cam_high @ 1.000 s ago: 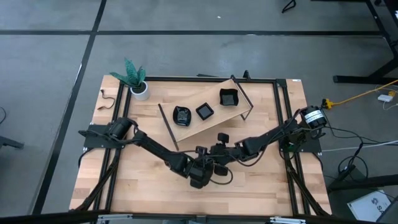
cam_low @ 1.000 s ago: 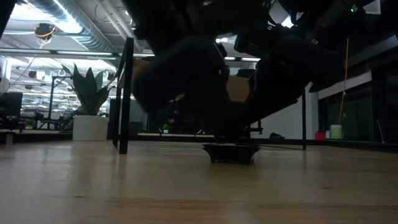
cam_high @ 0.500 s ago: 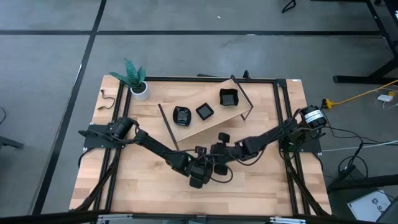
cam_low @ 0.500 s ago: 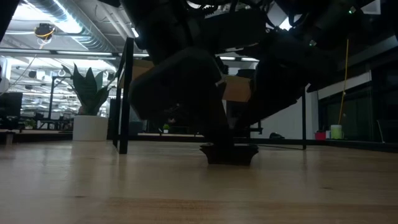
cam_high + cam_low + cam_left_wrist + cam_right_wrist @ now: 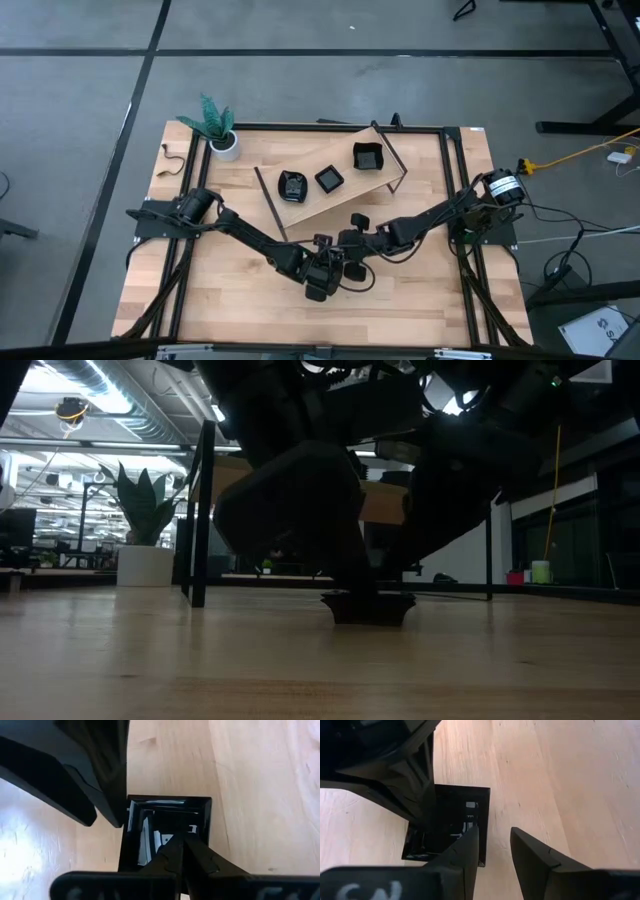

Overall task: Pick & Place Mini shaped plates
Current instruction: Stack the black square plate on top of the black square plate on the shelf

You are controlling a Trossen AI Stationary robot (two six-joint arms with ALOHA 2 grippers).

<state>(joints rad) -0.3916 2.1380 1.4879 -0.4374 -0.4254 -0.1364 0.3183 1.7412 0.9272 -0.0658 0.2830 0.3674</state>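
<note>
**Two tools on one plate: risk of drag or flip**

One square black plate (image 5: 167,820) is seen flat on the surface (image 5: 420,300), in the near-middle, directly under both arms. The other plates (image 5: 292,185) (image 5: 329,178) (image 5: 367,156) are sat on the board (image 5: 330,205) farther back.

The left tool (image 5: 182,840) is pinched fully closed, with its tips over the plate's near side. Whether the near wall is actually caught between them cannot be told, as that wall is hidden by the fingers. The right tool (image 5: 495,831) is held part-way wide, and one side wall of the plate appears to be straddled. Bare wood is visible in the gap, so nothing is gripped there.

Judged risks:

- If the plate is lifted by the left tool alone on a thin glossy wall, a slip or tilt is likely (grip unconfirmed).
- If the right tool is closed while the left is bearing down, the plate could be skated sideways or tipped on its edge.
- A clash between the tools is possible, since the arms are crowded over the same small dish (very little clearance is seen from either wrist).
- If the left tool is pushing rather than holding, the plate may be shoved out from between the right fingers before they close.
- A scrape against the surface is possible if either tool is driven lower, since the plate is shallow.
</note>
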